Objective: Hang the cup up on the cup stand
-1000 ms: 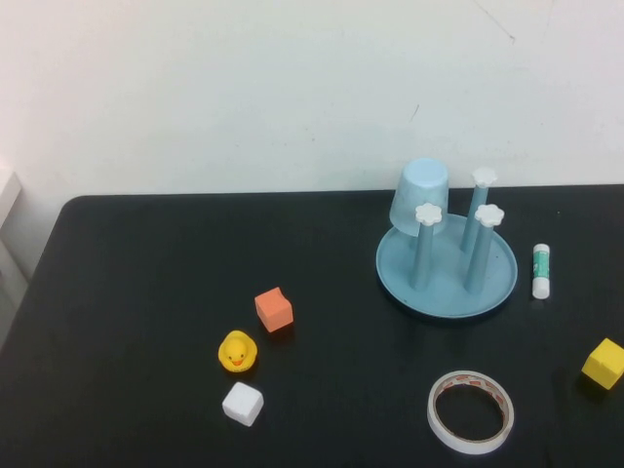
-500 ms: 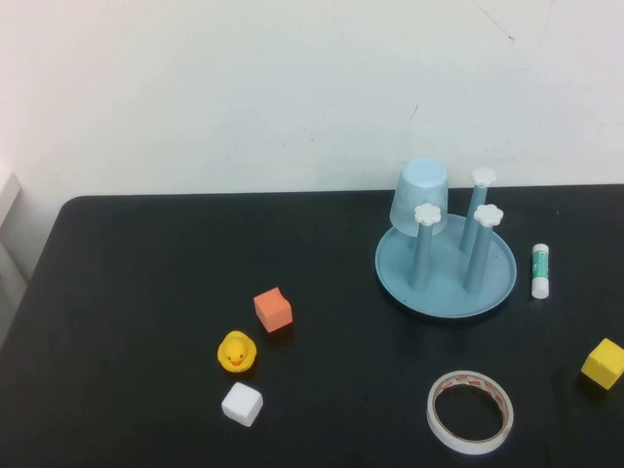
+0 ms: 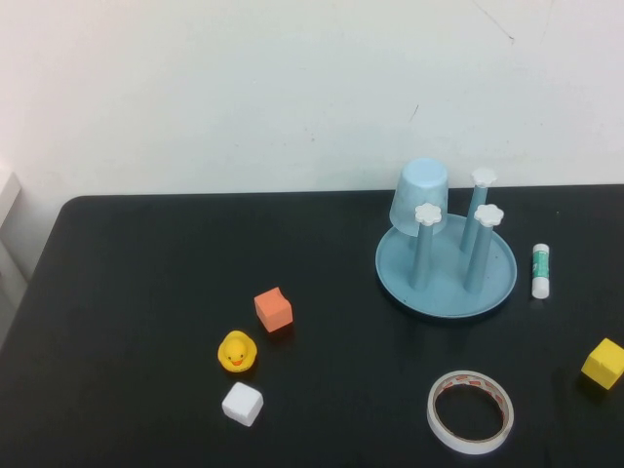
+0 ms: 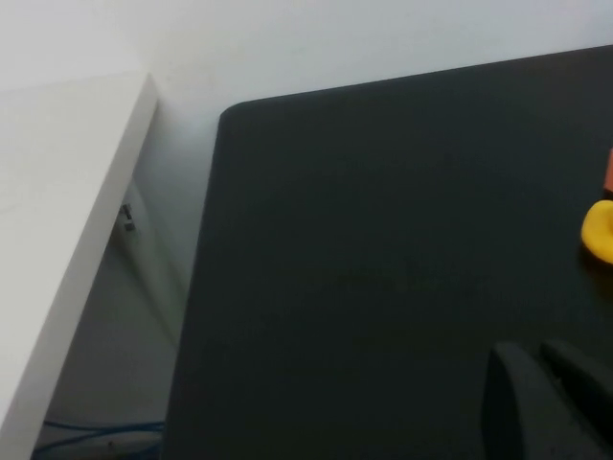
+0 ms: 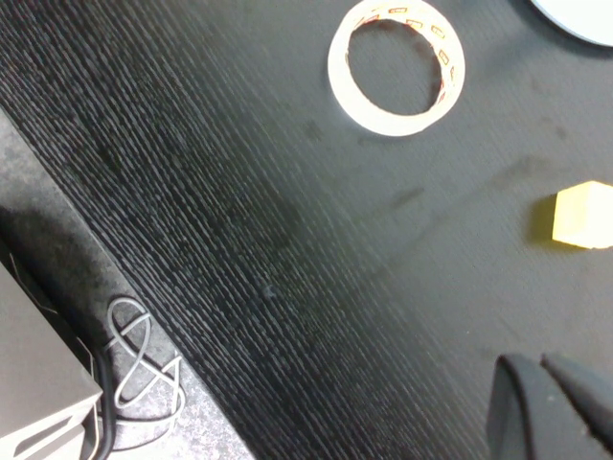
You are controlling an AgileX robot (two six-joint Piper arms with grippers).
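1. The left pincer (image 4: 551,402) shows only as dark fingertips at the edge of the left wrist view, hanging above the bare left part of the black counter (image 3: 146,292) near its left edge; the tips lie close together with nothing between them, though how far apart they are cannot be told.
2. The right pincer (image 5: 556,407) appears the same way in the right wrist view, over the counter's near edge, with the white tape ring (image 5: 397,65) and a yellow cube (image 5: 584,215) lying beyond it; it holds nothing, and its opening cannot be told either.
3. Neither arm appears in the high view.
4. The cup (image 3: 421,193), pale blue and plain, sits upside down over the rear-left post of the cup stand (image 3: 497,283), slightly tilted.
5. The stand's round blue dish rests on the right rear part of the counter, with 3 white flower caps uncovered.
6. A glue stick (image 3: 542,270) lies just right of the dish; an orange cube (image 3: 274,309), yellow duck (image 3: 236,351) and white cube (image 3: 243,403) sit well to its left.
7. Compared with 1 s ago, nothing in the high view has shifted.
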